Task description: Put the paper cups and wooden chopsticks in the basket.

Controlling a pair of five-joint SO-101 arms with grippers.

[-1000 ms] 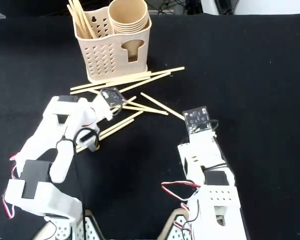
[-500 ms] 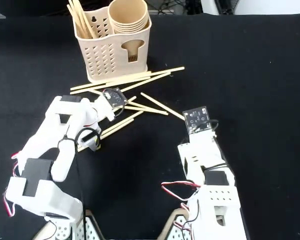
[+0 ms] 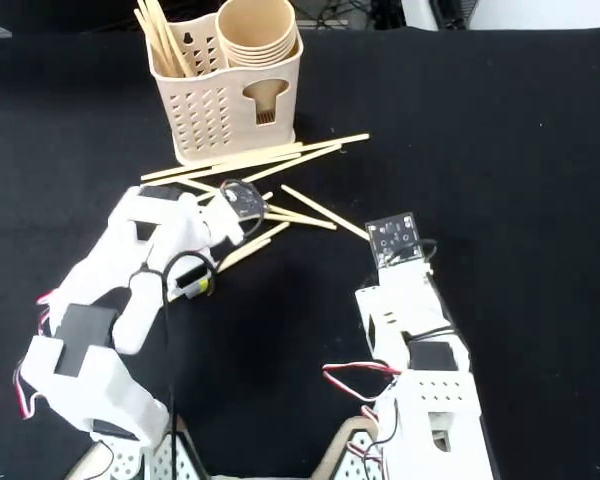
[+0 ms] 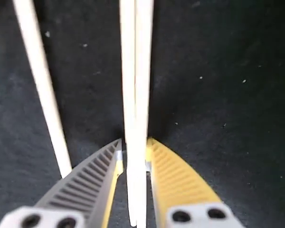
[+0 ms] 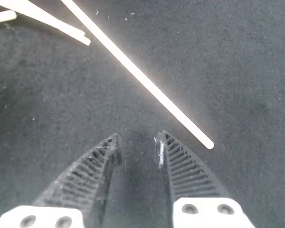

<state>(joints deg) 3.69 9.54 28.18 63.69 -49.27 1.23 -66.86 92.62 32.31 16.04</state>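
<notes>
Pale wooden chopstick pair lies side by side on the black cloth table, near the middle. The left gripper has its grey and yellow jaws pinching the pair close to one end. The two sticks run straight out ahead of the tips.

Step in hand, as a judgement: grasp and lift this pair. To do it well:
- Keep the squeeze firm so neither stick slips or scissors.
- Rise straight up, clear of the loose pale wooden stick just beside the grey jaw.
- Tip the pair upright before going to the beige perforated plastic basket at the table's far edge, left of middle.

The tan paper cup stack is already in the basket, with upright chopsticks in the compartment beside it.

The right gripper has black jaws spread with nothing between them. A single pale wooden chopstick lies on the cloth just beyond its tips, not touching.
</notes>
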